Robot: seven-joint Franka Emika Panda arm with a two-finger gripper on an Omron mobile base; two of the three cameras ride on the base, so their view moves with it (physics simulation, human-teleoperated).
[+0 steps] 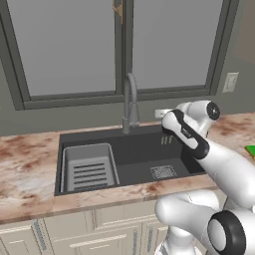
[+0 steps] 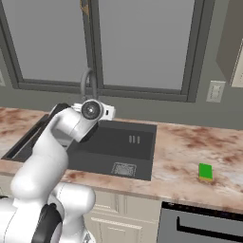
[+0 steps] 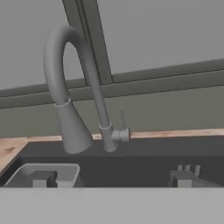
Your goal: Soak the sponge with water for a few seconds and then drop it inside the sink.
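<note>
The sponge (image 2: pixel 205 171), a green block with a yellow layer, lies on the marble counter to the right of the sink (image 2: pixel 118 142); its edge also peeks in at the far right (image 1: pixel 250 149). My gripper (image 3: pixel 113 181) is open with nothing between its fingertips (image 3: pixel 42 178), and it hovers over the dark basin (image 1: pixel 139 147), facing the gooseneck faucet (image 3: pixel 72 87). The sponge is well to the right of the hand, untouched. Water is out of view.
A lighter grey slotted rack (image 1: pixel 89 167) fills the left part of the basin, and a square drain grate (image 1: pixel 163 172) lies on its floor. The faucet lever (image 3: pixel 122 131) sticks out at its base. A window runs behind, with a wall outlet (image 2: pixel 215 91) at the right.
</note>
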